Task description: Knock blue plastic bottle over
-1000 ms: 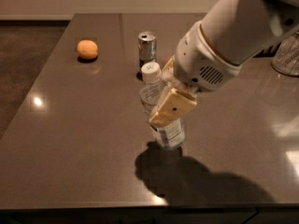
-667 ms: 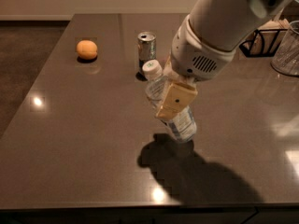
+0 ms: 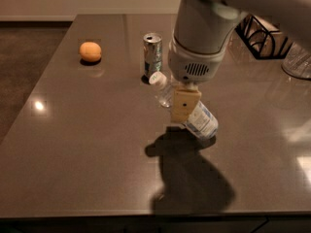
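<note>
Brown table (image 3: 87,140); gripper (image 3: 185,107) at tilted blue plastic bottle (image 3: 202,123), label unreadable.

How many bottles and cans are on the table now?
2. The blue plastic bottle lies tilted near the middle of the table, with the gripper at its middle. The silver can stands upright just behind its cap. The arm may hide others.

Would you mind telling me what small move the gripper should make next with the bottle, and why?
Probably a short push down and toward the can. The bottle leans steeply with its cap pointing at the can, but it does not seem to lie flat on the table yet. The gripper sits right at its middle, so a small nudge should finish it.
</note>
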Available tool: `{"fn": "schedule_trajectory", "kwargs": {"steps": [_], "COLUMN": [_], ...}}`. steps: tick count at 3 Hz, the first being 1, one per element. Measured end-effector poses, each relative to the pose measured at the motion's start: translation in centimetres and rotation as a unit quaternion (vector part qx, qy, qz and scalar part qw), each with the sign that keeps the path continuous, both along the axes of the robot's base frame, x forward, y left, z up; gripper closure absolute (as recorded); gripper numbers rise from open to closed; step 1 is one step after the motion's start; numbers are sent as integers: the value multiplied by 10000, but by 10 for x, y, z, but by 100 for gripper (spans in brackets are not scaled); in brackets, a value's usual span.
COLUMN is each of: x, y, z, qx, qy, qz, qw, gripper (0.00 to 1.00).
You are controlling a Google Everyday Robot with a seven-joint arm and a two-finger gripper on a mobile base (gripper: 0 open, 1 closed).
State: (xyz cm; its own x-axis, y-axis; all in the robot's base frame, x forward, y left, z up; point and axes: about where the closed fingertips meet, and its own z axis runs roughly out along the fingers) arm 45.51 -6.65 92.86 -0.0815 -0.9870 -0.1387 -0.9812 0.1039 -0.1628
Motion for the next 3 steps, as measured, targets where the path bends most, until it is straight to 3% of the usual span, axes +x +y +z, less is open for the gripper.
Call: {"fn": "schedule_trajectory", "kwargs": {"steps": [1,3], "x": [10,20], "y": [-3,1], "z": [-13,-38], "qx": [-313,-541], "qy": [-37,8], "qz": [-22,-50], "qw": [9995,9985], "gripper": [100,61]}}
